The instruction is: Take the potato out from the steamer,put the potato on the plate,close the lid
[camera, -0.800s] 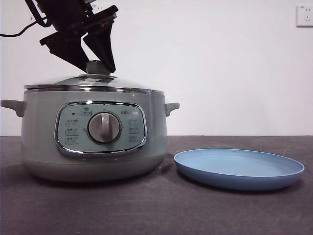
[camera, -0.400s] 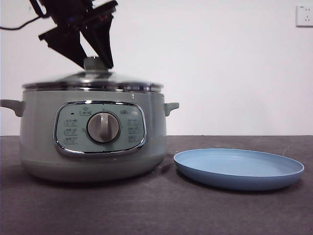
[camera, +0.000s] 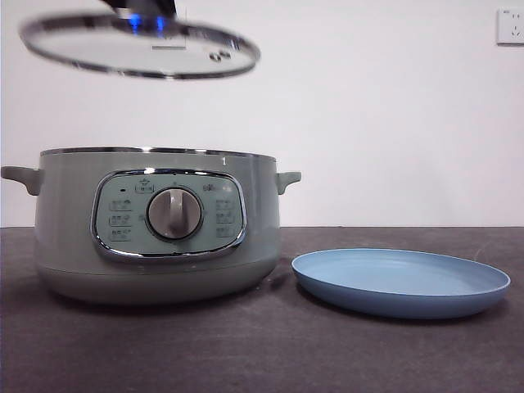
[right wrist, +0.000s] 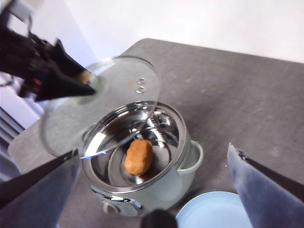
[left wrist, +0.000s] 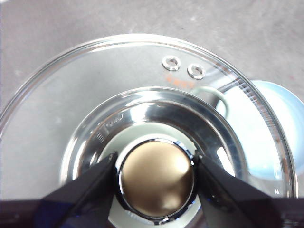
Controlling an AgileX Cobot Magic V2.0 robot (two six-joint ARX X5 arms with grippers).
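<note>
The glass lid [camera: 139, 45] hangs tilted well above the open sage-green steamer [camera: 155, 225]. My left gripper [left wrist: 156, 164] is shut on the lid's knob [left wrist: 156, 183]; in the front view only its dark tip [camera: 151, 8] shows at the top edge. In the right wrist view the brown potato [right wrist: 138, 156] lies inside the steamer [right wrist: 183, 164], with the lid [right wrist: 109, 90] held above and to one side. My right gripper [right wrist: 154, 149] is open and empty, high above the pot. The light-blue plate [camera: 401, 282] lies empty right of the steamer.
The steamer's side handle [camera: 286, 178] sticks out toward the plate. The dark grey table [camera: 262, 352] runs to a white wall with a socket [camera: 509, 24] at the upper right.
My left gripper has lifted the lid off the steamer, from resting on the rim to well above it. The steamer and plate have not moved.
</note>
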